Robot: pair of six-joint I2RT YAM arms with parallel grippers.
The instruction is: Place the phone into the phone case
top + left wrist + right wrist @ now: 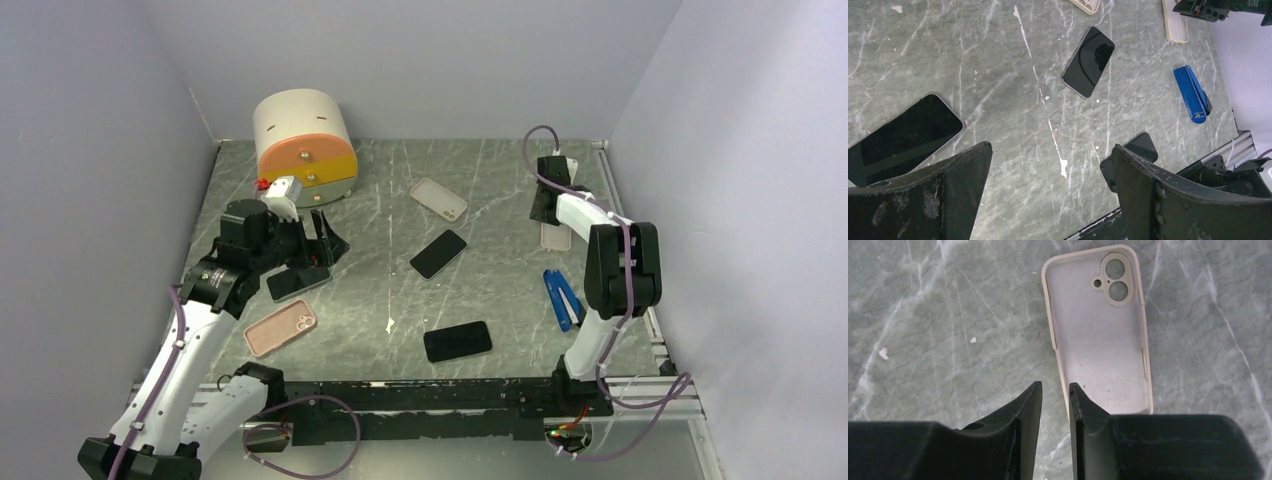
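**Right pincer at the empty case**

Over the bench (380,200), the left pincer (1050,150) is spread wide, idle and well above the phones. The right pincer (1055,386) is almost pressed together at the near edge of the case (1098,340), maybe to steady it. I cannot tell if it pinches it.

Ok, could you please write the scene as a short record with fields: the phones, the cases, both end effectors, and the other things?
phones: three, all black: left phone, centre phone, near phone
cases: pink case; far beige case; right beige case, open side up, empty
left end effector: open wide, holding nothing
right end effector: jaws nearly together at the edge of the right beige case; grip unclear
other: blue tool; cream and orange cylinder
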